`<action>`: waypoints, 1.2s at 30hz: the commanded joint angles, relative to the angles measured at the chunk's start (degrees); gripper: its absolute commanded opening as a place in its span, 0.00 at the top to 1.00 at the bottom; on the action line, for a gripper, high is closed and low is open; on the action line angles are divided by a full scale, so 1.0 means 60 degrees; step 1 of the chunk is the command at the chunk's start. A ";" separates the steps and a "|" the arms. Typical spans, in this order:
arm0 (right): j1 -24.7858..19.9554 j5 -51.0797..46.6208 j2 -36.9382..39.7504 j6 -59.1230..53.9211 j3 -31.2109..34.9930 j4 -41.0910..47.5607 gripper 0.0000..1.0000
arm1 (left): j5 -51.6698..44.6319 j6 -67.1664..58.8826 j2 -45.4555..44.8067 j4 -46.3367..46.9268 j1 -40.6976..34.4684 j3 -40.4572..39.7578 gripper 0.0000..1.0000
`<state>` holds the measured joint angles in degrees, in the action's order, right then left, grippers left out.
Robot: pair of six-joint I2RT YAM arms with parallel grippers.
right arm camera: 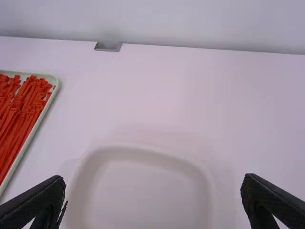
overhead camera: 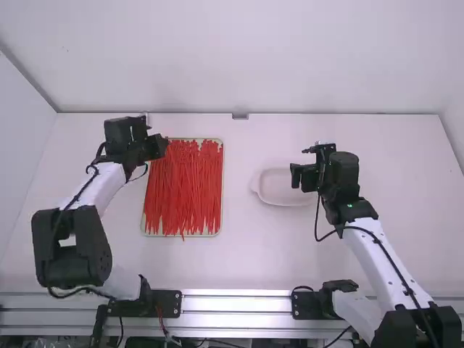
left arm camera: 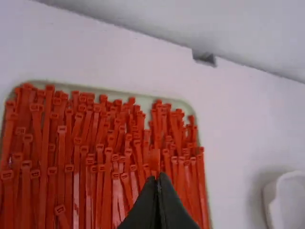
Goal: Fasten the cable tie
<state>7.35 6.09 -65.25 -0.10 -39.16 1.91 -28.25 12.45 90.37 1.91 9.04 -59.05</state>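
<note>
no readable text, labels or numbers anywhere

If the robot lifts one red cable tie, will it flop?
Probably flops a little and feels light: each cable tie is a long thin strip. They overlap in the tray, so neighbours may drag along.

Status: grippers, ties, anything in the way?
Left gripper shut over cable ties, far end. Right gripper open above white dish. Ties lie straight on tray. Nothing blocking.

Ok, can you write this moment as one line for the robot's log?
left gripper: shut, over cable ties on tray | right gripper: open, above white dish
</note>
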 commanded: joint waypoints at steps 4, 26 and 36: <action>0.0036 0.0058 -0.0055 0.0040 -0.0353 -0.0033 0.02 | -0.0066 -0.0040 -0.1745 0.0324 -0.0062 -0.0168 0.99; 0.0379 0.7530 -0.0142 -0.0066 -0.0353 -0.2371 0.02 | -0.1912 -0.0036 -0.4371 0.0958 -0.0062 -0.0168 0.99; 0.1953 0.8885 -0.1213 0.0047 -0.0353 -0.4918 0.02 | -0.3799 0.0280 -0.4368 0.0382 -0.0076 -0.0164 0.99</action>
<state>17.89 55.88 -71.20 -0.08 -39.64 -27.07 -46.24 12.99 65.39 4.62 9.04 -59.05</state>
